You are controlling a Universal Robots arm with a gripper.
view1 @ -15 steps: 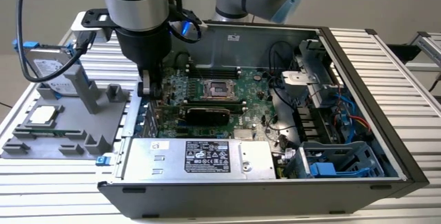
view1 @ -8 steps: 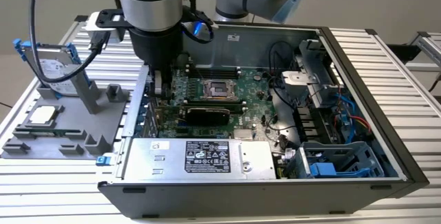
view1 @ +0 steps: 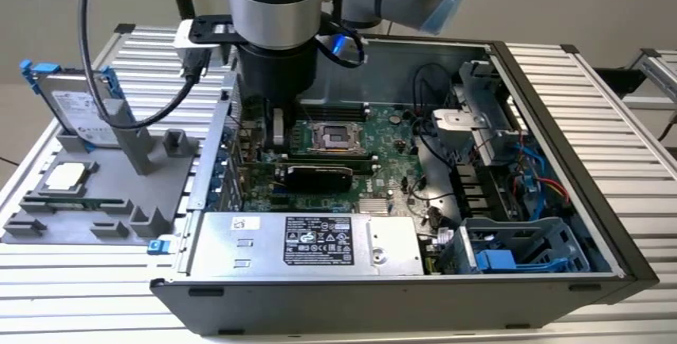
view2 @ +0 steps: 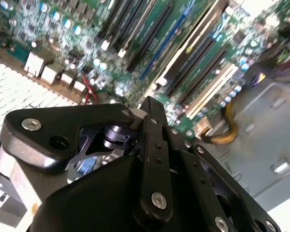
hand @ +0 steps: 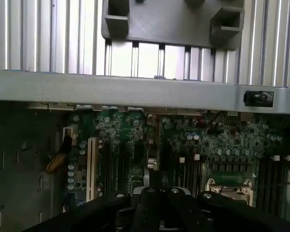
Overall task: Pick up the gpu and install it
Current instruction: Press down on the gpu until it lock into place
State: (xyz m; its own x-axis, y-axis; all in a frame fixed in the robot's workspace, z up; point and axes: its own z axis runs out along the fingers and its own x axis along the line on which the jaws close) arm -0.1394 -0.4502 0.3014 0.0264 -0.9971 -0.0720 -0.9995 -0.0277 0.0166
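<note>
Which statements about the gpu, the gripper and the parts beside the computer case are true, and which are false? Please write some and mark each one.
1. The gpu sits on the motherboard inside the open case. True.
2. The hard drive lies inside the case. False: it stands on the grey fixture outside the case, at the exterior view's left.
3. The CPU chip rests on the grey fixture. True.
4. The gripper hangs over the grey fixture. False: it is down inside the case, over the motherboard.
</note>
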